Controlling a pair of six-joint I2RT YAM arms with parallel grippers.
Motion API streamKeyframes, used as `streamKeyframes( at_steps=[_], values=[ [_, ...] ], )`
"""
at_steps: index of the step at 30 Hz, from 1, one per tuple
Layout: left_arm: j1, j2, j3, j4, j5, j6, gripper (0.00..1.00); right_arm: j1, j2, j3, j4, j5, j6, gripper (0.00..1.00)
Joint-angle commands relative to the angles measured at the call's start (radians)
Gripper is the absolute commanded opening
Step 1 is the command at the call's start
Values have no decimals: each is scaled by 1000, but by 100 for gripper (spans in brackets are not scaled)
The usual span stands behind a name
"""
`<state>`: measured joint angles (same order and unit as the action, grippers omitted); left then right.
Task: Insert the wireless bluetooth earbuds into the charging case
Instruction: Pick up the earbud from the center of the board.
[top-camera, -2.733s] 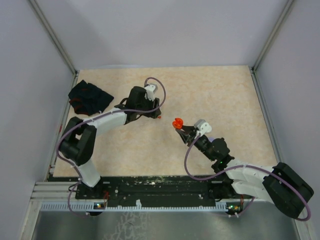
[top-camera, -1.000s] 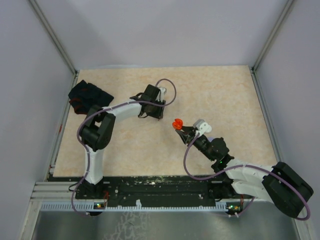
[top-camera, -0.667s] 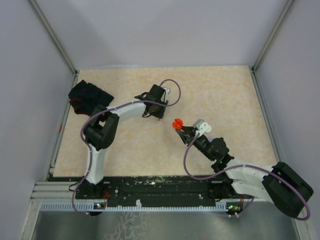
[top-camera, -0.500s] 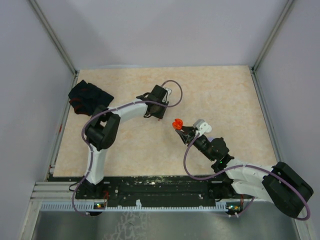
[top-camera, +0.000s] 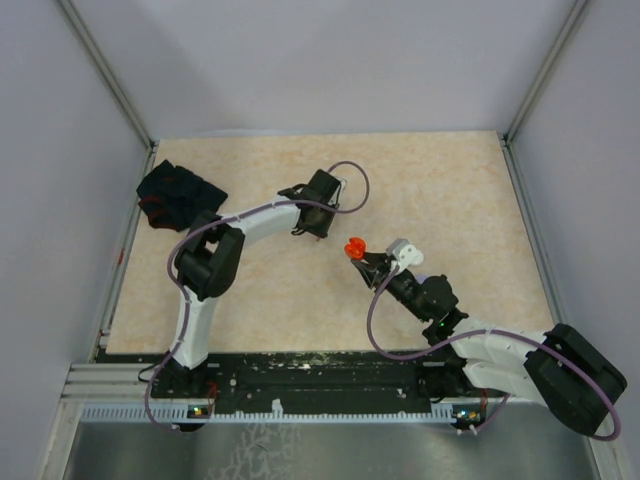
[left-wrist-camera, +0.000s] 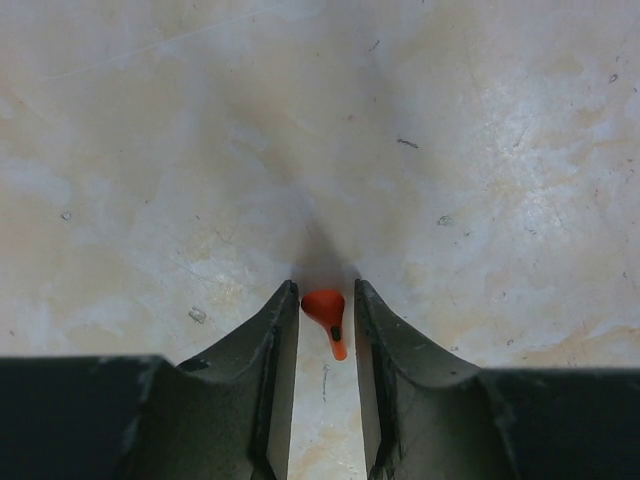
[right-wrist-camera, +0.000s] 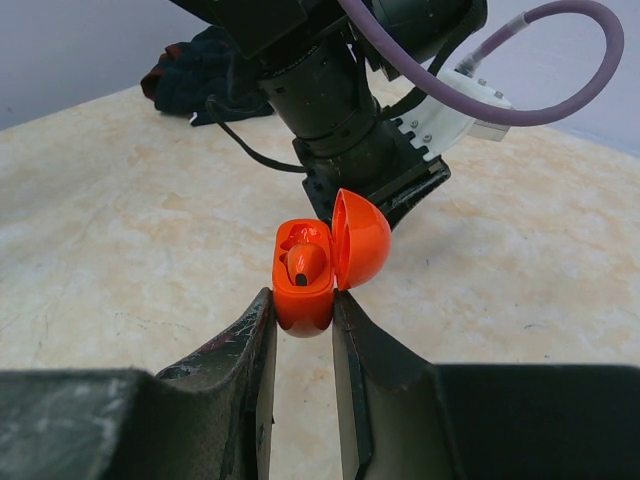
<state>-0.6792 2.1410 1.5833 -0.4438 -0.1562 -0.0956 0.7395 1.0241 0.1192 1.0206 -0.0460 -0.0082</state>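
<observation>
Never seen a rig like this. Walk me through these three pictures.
A left arm and a right arm, both robotic, are bolted at the near edge of a table. The overhead view looks down on both. The other two views come from a camera on each wrist, looking past that arm's own fingers. The right tool is clamped on an open orange charging case with an orange earbud seated inside. The left tool has a red earbud between its fingers; whether it is gripped is unclear. A black cloth lies at the far left.
</observation>
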Motion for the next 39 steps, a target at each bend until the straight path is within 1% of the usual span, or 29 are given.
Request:
streamKeyframes(
  at_steps=[1, 11, 15, 19, 25, 29, 39],
  values=[
    [-8, 53, 14, -56, -11, 11, 33, 7, -10, 46, 36, 1, -1, 0],
    [-13, 45, 5, -93, -23, -7, 27, 8, -20, 44, 38, 1, 1, 0],
    [-13, 14, -17, -92, -31, -24, 24, 8, -22, 43, 36, 1, 0, 0],
    [-13, -44, -59, -67, -41, -46, 23, 8, -27, 41, 36, 3, 0, 0],
    [-12, -176, -174, 31, -61, -94, 21, 8, -26, 40, 39, 6, -1, 0],
    [-13, -268, -250, 103, -49, -130, 21, 8, -24, 39, 41, 8, -1, 0],
    [-55, -591, -531, 407, -1, -200, 21, 8, -18, 35, 52, 17, -2, 0]
  ],
)
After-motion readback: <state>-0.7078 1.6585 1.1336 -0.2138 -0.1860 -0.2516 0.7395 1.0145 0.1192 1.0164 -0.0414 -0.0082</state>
